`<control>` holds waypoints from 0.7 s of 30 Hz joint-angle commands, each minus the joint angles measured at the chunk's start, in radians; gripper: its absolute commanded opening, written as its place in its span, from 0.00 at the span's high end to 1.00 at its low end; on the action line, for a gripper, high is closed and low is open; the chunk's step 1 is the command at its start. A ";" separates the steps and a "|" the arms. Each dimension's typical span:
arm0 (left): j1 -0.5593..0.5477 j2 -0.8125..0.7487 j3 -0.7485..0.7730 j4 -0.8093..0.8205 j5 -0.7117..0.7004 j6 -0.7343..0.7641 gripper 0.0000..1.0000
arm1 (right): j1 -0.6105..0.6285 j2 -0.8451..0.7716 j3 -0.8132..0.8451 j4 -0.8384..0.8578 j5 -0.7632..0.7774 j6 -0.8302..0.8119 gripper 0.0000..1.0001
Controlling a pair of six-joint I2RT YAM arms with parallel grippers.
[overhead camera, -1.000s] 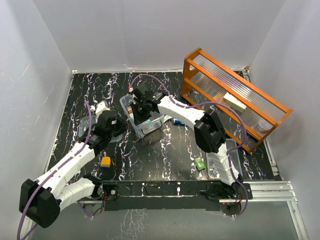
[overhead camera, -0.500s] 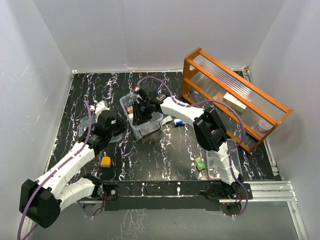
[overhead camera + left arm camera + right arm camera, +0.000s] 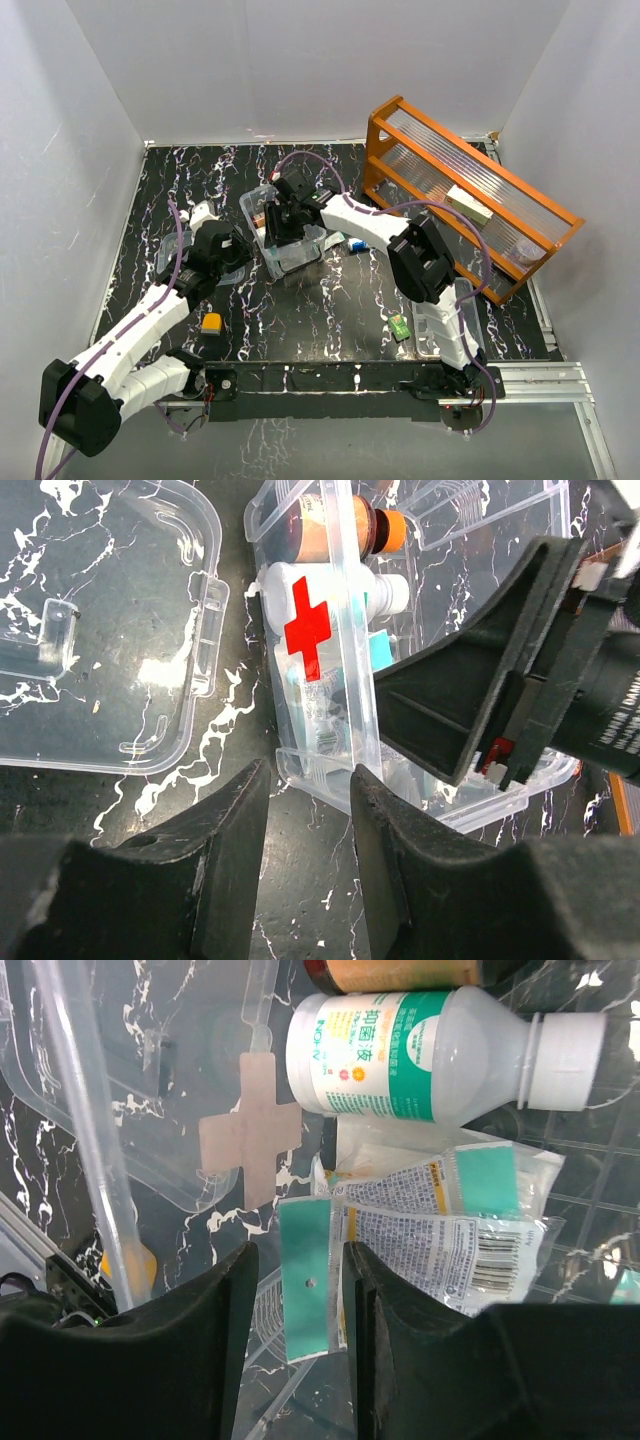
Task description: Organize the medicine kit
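The medicine kit (image 3: 298,256) is a clear box in the middle of the table, with a red cross (image 3: 307,630) on its side wall. Inside lie a white bottle (image 3: 420,1055) with a green label, a brown bottle (image 3: 400,972) and flat packets (image 3: 460,1235). My right gripper (image 3: 281,224) reaches down into the box. In its wrist view the right gripper (image 3: 300,1260) is open, and a packet's teal tab (image 3: 308,1280) lies loose between its fingers. My left gripper (image 3: 310,780) is open at the box's near corner, its fingertips just outside the rim.
A clear lid or tray (image 3: 100,630) lies flat just left of the box. An orange wooden rack (image 3: 470,195) stands at the back right with a white box (image 3: 468,205) on it. A yellow item (image 3: 211,322), a green item (image 3: 400,327) and a blue item (image 3: 357,244) lie loose on the table.
My right gripper has gone from shut to open inside the box, letting go of the packet, and shifted a little. The left arm has not moved.
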 commanded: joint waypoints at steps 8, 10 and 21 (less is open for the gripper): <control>0.008 -0.050 0.063 -0.049 -0.060 0.064 0.61 | 0.006 -0.284 -0.071 0.101 0.162 -0.003 0.53; 0.008 -0.058 0.077 -0.061 -0.070 0.083 0.60 | 0.004 -0.341 -0.112 0.117 0.212 -0.004 0.52; 0.008 -0.187 0.038 -0.008 -0.030 0.323 0.55 | -0.040 -0.827 -0.652 0.237 0.704 0.095 0.41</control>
